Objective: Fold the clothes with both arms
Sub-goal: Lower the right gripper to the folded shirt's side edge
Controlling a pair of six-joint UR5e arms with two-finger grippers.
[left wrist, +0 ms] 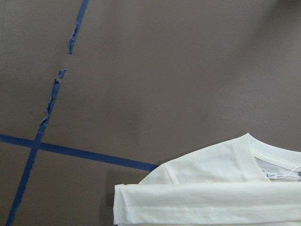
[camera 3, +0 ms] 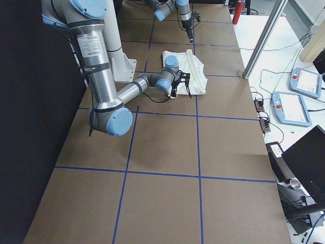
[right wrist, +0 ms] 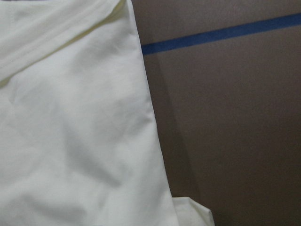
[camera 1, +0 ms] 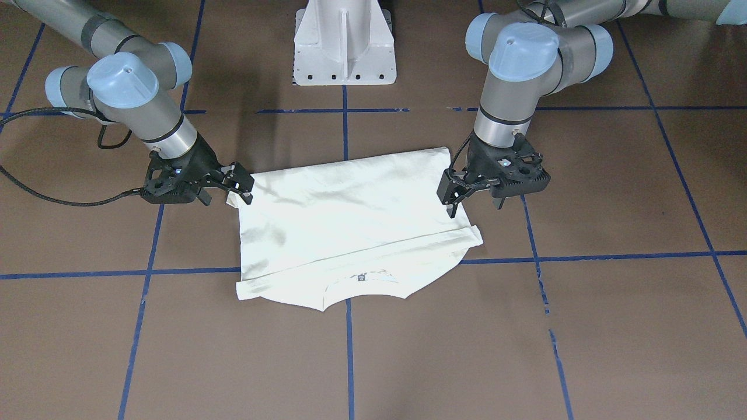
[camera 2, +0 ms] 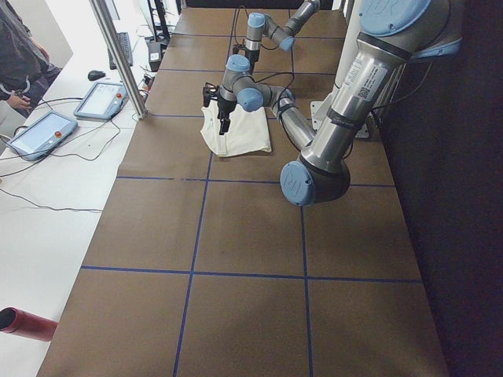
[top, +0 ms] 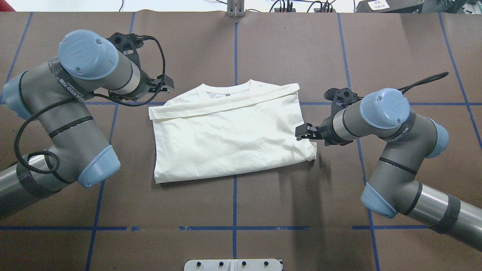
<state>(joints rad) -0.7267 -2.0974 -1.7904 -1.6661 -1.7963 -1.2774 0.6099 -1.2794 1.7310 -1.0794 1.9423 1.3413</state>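
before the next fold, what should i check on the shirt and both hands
1. Shirt folded, lying flat on the table: ok.
2. Left hand open, holding no cloth: ok.
3. Right hand open, holding no cloth: ok.
4. Layers aligned: not ok, a lower corner pokes out near the right hand.
5. Hands' clearance above the cloth: cannot tell.

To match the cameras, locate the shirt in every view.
Front-facing: shirt at centre.
Overhead: shirt at centre.
Exterior left: shirt upper middle.
Exterior right: shirt upper middle.
Left wrist: shirt lower right.
Right wrist: shirt fills the left.
Shared landmark: collar with its neck label.
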